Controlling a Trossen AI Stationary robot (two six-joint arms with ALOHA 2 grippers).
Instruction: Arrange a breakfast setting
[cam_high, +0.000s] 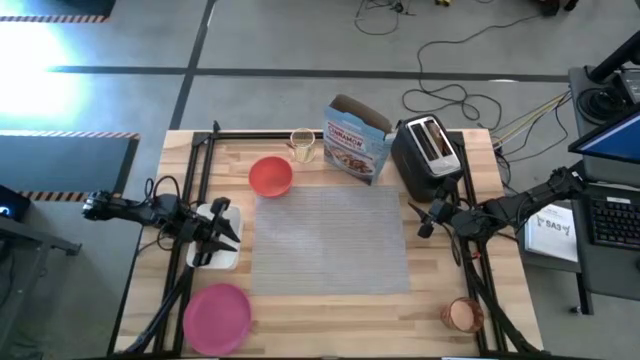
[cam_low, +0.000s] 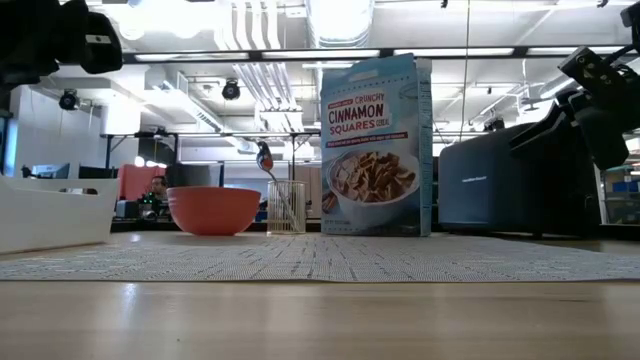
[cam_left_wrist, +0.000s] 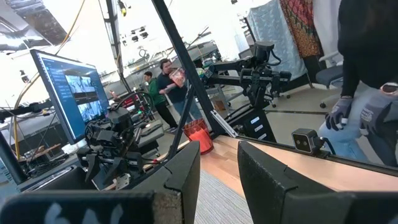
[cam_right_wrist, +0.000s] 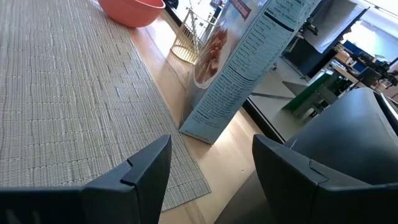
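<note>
On tabletop (cam_high: 330, 315), centre: grey woven placemat (cam_high: 333, 240), flat, nothing resting on it.

At far-left corner of placemat: red-orange bowl (cam_high: 270, 176), upright, just off the mat edge. Beside bowl, toward far edge: small gold wire holder with metal spoon (cam_low: 266, 160) standing in it, bowl end up. Next along far edge: cereal box (cam_high: 356, 140), "Crunchy Cinnamon Squares", upright, top flap open. Right of box: black toaster (cam_high: 428, 155), two slots visible; contents of slots not discernible.

Near-left corner of tabletop: round pink plate (cam_high: 217, 317), just off placemat corner. Near-right corner: small orange-tinted cup (cam_high: 462, 315), also off the mat.

Left of placemat: white rectangular tray (cam_high: 214, 245). Left end effector (cam_high: 224, 229) positioned over tray, fingers (cam_left_wrist: 180, 180) apart by a narrow gap, nothing between them in the wrist view.

Right of placemat, just in front of toaster: right end effector (cam_high: 428, 217), raised off the surface, fingers (cam_right_wrist: 140, 174) partly open, nothing gripped; cereal box and placemat edge visible past them.

Beyond tabletop in left wrist view: monitor (cam_left_wrist: 65, 90) and persons standing in the room behind.
</note>
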